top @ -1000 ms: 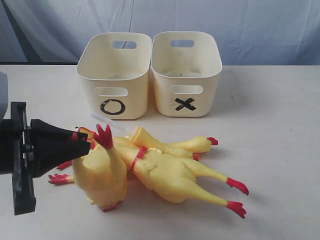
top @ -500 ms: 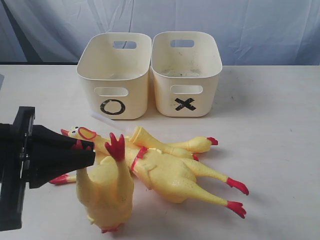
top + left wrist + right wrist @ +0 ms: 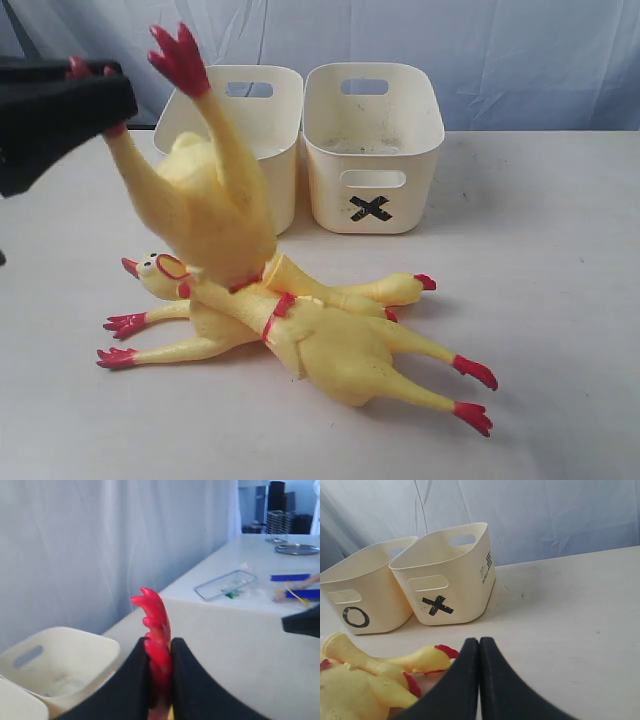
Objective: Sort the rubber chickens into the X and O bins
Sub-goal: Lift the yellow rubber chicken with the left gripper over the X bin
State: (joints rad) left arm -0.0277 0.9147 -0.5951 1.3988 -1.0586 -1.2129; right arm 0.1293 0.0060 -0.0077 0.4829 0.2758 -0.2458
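- Two cream tubs, the O bin [image 3: 283, 120] and the X bin [image 3: 372, 150], stand side by side.
- One rubber chicken [image 3: 215, 200], just lifted off the pile [image 3: 330, 345], now hangs before the O bin; a drop looks near.
- Left gripper [image 3: 160, 667] pinches its red foot [image 3: 154, 625]; right gripper [image 3: 479, 650] is pressed together, empty.

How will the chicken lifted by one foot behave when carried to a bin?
Probably soft and bendy: the lifted chicken hangs from the left gripper by one red foot, and its leg curves. It will likely swing, since the other leg is free. Its neck end is well above the chickens on the table, so it is unlikely to drag them.
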